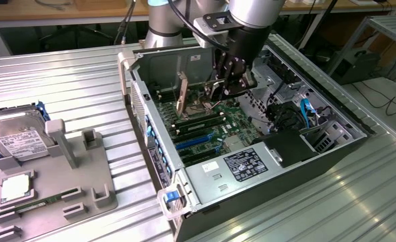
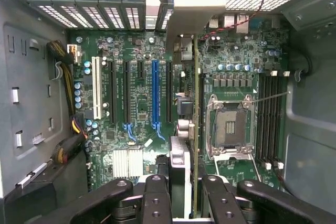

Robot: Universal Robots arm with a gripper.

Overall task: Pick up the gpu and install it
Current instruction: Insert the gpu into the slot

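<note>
Gripping the gpu (image 2: 196,103) edge-on, the gripper (image 1: 225,92) holds it upright inside the open computer case (image 1: 272,196), just beside the empty processor socket (image 2: 229,127). The case's black label (image 1: 246,165) is unreadable. The ribbed metal bench (image 1: 63,85) fronts wooden desks (image 1: 50,10).

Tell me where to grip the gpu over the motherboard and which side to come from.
Take the gpu by the long edge facing away from the motherboard, one finger on each flat face, coming in through the case's open side. It stands on edge, thin and flat-sided, so that edge is free. The gripper appears to clamp it this way.
</note>
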